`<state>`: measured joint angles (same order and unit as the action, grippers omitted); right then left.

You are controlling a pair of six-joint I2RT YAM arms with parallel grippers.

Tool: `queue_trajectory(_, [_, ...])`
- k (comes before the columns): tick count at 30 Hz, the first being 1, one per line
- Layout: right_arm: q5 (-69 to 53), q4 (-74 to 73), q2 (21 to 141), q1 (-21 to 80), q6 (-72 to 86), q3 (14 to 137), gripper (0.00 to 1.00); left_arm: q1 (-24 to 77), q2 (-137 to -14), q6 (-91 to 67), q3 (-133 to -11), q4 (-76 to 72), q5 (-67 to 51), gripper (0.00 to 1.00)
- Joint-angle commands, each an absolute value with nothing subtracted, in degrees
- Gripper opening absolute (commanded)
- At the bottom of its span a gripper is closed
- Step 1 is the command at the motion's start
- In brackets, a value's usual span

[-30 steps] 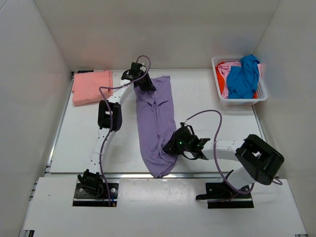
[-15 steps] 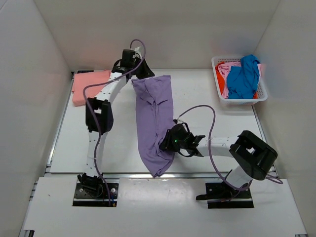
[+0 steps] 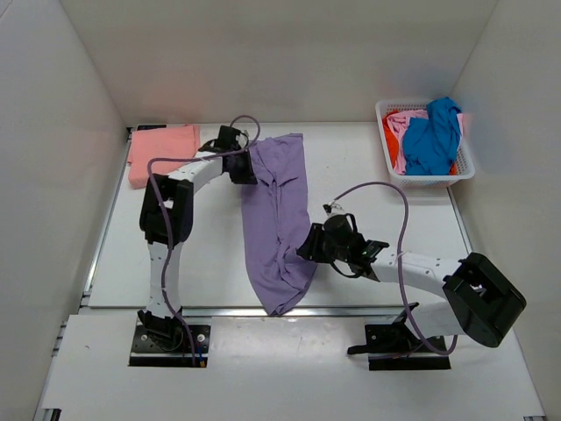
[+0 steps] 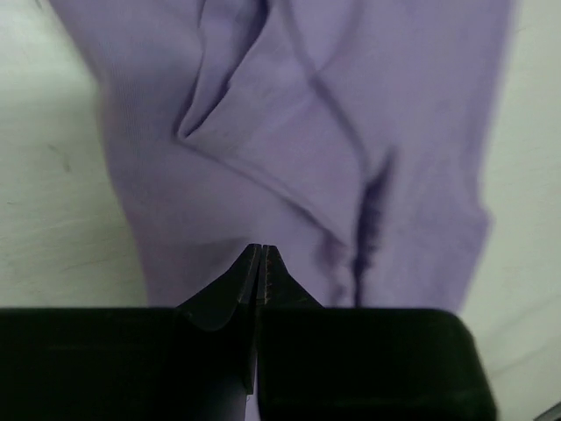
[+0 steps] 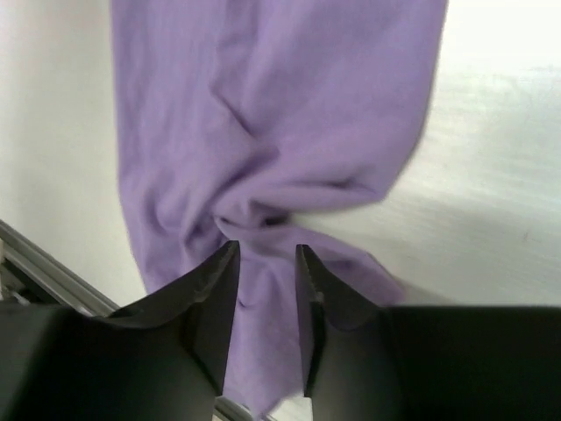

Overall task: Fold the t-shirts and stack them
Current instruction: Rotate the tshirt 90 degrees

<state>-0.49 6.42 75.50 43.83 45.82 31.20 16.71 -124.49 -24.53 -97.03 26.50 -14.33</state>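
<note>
One salmon-pink cloth t-shirt (image 3: 162, 151) lies folded flat in the far left corner of the bench (image 3: 368, 175), so I reckon the stack has its first piece and no more. The lavender-purple cloth t-shirt (image 3: 276, 210) is the one in hand. It lies as a long, creased strip down the middle of the bench, from the far edge to the near edge, where its end hangs over. It is narrowed lengthwise but not yet folded short.

My left tool (image 4: 261, 254) is pinched together, empty, just above its left side. My right tool (image 5: 267, 250) stands with jaws apart over the bunched cloth close to the near edge, gripping nothing.

Left to do, as I judge it: finish this fold, set it on the salmon one, then work through the bright blue shirt (image 3: 434, 136), orange-red shirt (image 3: 392, 132) and pink shirt (image 3: 401, 160) heaped in the white plastic lattice basket (image 3: 425, 182) at the far right corner.
</note>
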Motion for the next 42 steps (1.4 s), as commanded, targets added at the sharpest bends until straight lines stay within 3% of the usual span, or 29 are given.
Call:
queue_trajectory(1, [-3.16, 6.5, 74.0, 43.86, 42.98, 29.09, 0.26, 18.02, -125.5, -23.29, -97.03, 27.86, -12.57, 0.1])
queue_trajectory(6, [-5.18, 6.59, 73.65, 44.3, 43.06, 24.71, 0.16, 18.81, -130.86, -22.59, -101.94, 30.31, -12.13, 0.09])
queue_trajectory(11, [-5.8, 6.77, 73.3, 44.39, 44.91, 20.48, 0.15, 19.07, -139.03, -21.36, -113.27, 36.55, -11.43, 0.09])
queue_trajectory(20, [-3.69, 5.2, 71.28, 51.07, 47.2, 18.28, 0.15, 19.43, -159.76, -21.97, -151.57, 51.23, -12.74, 0.08])
queue_trajectory(22, [-3.34, 3.17, 68.48, 50.02, 47.37, 18.72, 0.17, 18.99, -161.01, -22.24, -154.42, 52.64, -12.92, 0.08])
queue_trajectory(28, [-10.34, 3.24, 60.04, 44.58, 40.28, 18.81, 0.2, 18.81, -154.08, -21.71, -149.33, 51.07, -14.41, 0.08])
queue_trajectory(32, [-22.3, 5.02, 57.48, 37.63, 34.12, 20.82, 0.24, 18.2, -146.61, -23.03, -146.26, 50.28, -20.12, 0.14])
queue_trajectory(34, [-23.64, 0.11, 57.22, 35.51, 31.39, 24.68, 0.31, 18.72, -140.66, -22.42, -141.97, 50.71, -20.74, 0.21])
queue_trajectory(36, [-22.16, -4.19, 56.87, 33.15, 29.54, 26.62, 0.4, 18.98, -134.14, -21.63, -134.42, 49.23, -19.69, 0.24])
queue_trajectory(39, [-23.11, -8.69, 56.95, 27.62, 29.88, 28.12, 0.49, 18.63, -115.29, -22.76, -110.27, 39.95, -19.16, 0.34])
queue_trajectory(42, [-25.31, -11.86, 58.0, 23.48, 30.23, 27.6, 0.52, 18.1, -99.55, -25.66, -80.85, 30.35, -18.55, 0.38])
